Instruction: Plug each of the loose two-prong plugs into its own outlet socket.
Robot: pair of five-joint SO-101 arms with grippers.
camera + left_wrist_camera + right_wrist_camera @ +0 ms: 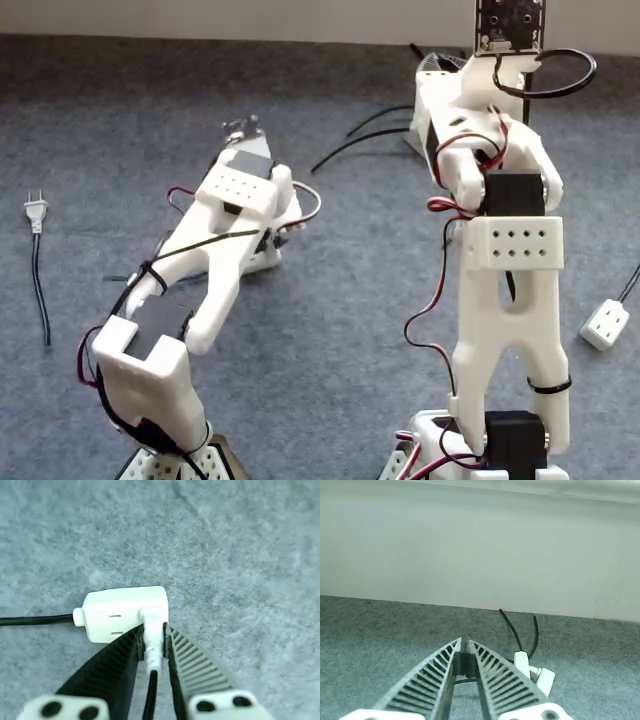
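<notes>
Entry: we log the left gripper [153, 632] clamped on a plug [153, 652] whose nose meets the outlet [117, 612] straight ahead, block crosswise to it; right gripper [465, 647] pressed together, aloft; loose plug [36, 212] nearer the left gripper.

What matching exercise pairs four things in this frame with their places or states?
1 black-corded plug
2 white plug
3 right hand
4 socket block

A shut, facing the wall
B pinched in left hand, pushed against an outlet
C on carpet, high view's right edge
D on carpet, high view's far left

Pairs: 1-D, 2-B, 3-A, 4-C
</notes>
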